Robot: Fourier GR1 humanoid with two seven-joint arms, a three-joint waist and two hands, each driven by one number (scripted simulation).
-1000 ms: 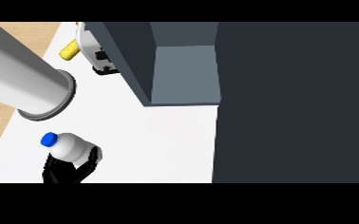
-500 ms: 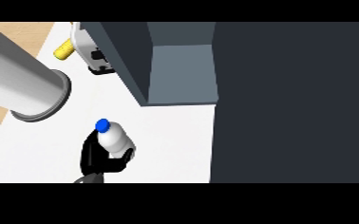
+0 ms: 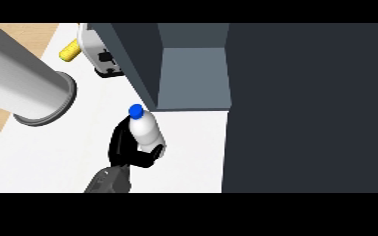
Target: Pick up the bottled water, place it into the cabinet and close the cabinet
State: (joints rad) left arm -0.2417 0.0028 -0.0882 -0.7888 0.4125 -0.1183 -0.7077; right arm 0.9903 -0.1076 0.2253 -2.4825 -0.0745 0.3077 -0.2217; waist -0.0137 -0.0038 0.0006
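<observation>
The right hand, fingers curled round the bottled water, has carried it up the desk to just before the open cabinet; insertion remains.

White counter under me, a strip of tan wood showing past its top left edge. Large grey cylinder juts in from the left. Yellow object beside a small white-and-black appliance at the back. Light is flat and even.
</observation>
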